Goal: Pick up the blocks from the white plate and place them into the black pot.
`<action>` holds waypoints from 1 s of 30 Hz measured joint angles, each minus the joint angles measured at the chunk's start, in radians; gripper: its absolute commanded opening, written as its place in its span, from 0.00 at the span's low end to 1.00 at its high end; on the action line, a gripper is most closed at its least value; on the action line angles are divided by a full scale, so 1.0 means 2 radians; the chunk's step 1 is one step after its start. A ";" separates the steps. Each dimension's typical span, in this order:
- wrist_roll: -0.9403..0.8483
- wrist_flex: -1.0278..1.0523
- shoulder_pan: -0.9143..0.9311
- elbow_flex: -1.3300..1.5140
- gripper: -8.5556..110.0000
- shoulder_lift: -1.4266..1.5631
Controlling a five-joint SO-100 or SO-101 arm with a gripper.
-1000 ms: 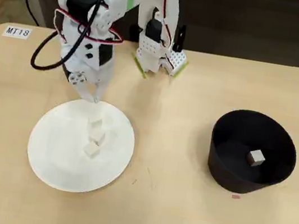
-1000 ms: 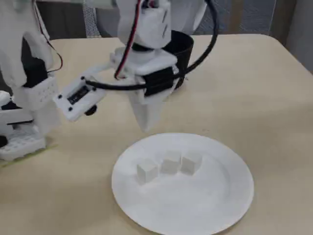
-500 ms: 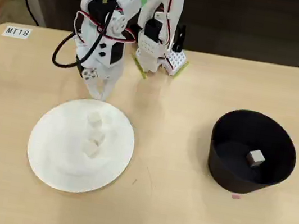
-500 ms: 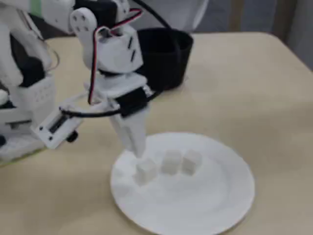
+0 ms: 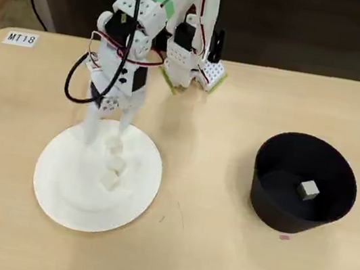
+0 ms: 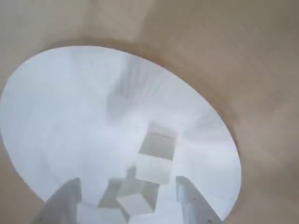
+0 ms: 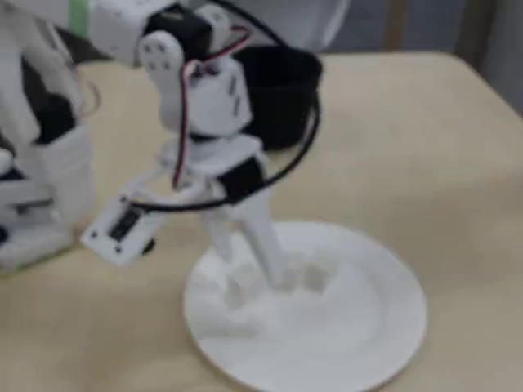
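Observation:
The white plate (image 5: pixel 62 188) lies at the left of the table. Three whitish-grey blocks sit on it in a short row (image 5: pixel 115 146) (image 5: pixel 117 165) (image 5: pixel 110 181). A further block (image 5: pixel 307 190) lies inside the black pot (image 5: pixel 271 211) at the right. My gripper (image 5: pixel 104 138) is open and low over the plate's far side. In the wrist view the plate (image 6: pixel 56 102) fills much of the frame, and the nearest block (image 6: pixel 135 204) lies between my two fingers (image 6: pixel 60 205); the two other blocks (image 6: pixel 159 141) (image 6: pixel 152 169) lie just beyond it. The fixed view is blurred: the gripper (image 7: pixel 255 282) stands over the plate (image 7: pixel 359 335).
The arm's base (image 5: pixel 191 61) stands at the table's far edge, and a label "MT18" (image 5: pixel 21 38) lies at the far left. Bare table separates plate and pot. In the fixed view the pot (image 7: pixel 282 90) stands behind the arm.

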 measured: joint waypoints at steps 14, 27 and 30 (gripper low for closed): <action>-0.025 -0.015 -0.008 0.017 0.30 -0.038; 0.015 -0.108 -0.006 0.017 0.05 -0.087; 0.023 -0.140 -0.013 0.018 0.05 -0.102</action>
